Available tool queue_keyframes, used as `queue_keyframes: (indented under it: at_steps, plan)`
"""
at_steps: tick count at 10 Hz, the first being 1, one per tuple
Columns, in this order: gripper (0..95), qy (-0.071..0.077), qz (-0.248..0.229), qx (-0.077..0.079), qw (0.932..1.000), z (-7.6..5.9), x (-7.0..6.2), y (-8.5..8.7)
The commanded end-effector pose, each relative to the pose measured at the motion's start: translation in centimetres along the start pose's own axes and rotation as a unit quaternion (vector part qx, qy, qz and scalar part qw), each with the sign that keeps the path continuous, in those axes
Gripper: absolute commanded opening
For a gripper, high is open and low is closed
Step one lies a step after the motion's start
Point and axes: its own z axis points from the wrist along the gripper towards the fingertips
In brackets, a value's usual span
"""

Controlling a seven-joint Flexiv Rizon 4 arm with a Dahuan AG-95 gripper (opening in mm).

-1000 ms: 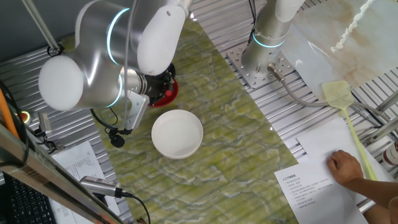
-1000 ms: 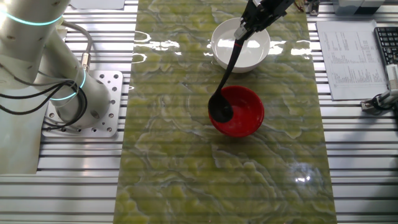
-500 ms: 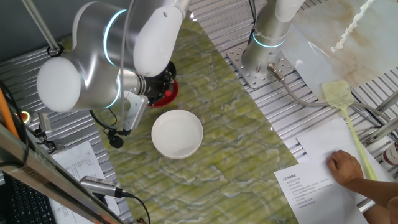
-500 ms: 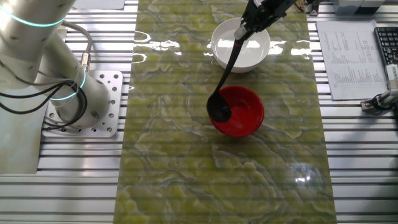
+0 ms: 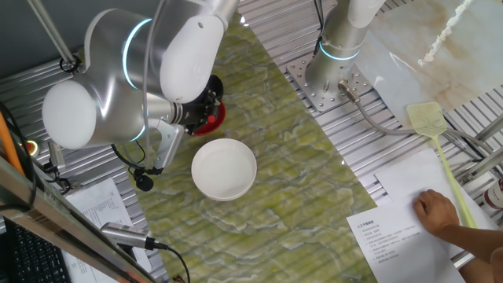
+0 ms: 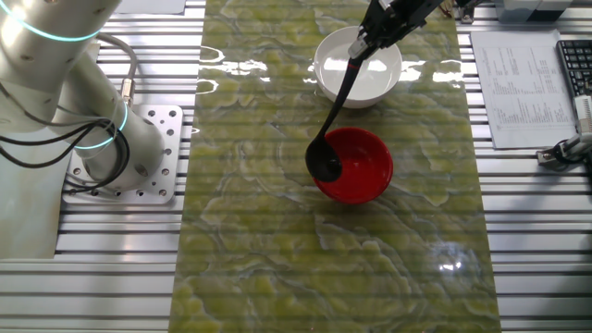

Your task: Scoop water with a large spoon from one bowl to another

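The black ladle point(image 6: 339, 102) hangs slanted from my gripper point(image 6: 370, 35), which is shut on its upper handle at the top of the other fixed view. Its round scoop point(image 6: 324, 163) sits at the left rim of the small red bowl point(image 6: 359, 166). The white bowl point(image 6: 358, 67) stands just behind the red one, under the gripper. In one fixed view the white bowl point(image 5: 224, 168) is in plain sight, and the red bowl point(image 5: 213, 119) peeks out from behind the arm; the ladle, but for the red handle tip, is hidden there.
The bowls stand on a green marbled mat point(image 6: 268, 231) over a slatted metal table. The arm's base point(image 6: 139, 157) is at the left. Papers point(image 5: 409, 228), a person's hand point(image 5: 436, 211) and a yellow fly swatter point(image 5: 428, 122) lie at the right of one fixed view.
The ladle's scoop has drifted slightly left toward the red bowl's rim. The arm's elbow has shifted a little left in one fixed view. The bowls have not moved.
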Motion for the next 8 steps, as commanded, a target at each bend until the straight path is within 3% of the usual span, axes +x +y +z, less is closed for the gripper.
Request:
queue_keyframes:
  at_steps: [1, 8]
  plan:
    - [0.0, -0.001, 0.001, 0.000, 1.0000, 0.00, -0.02, 0.02]
    - [0.0, 0.001, 0.003, -0.001, 1.0000, -0.32, -0.03, -0.14]
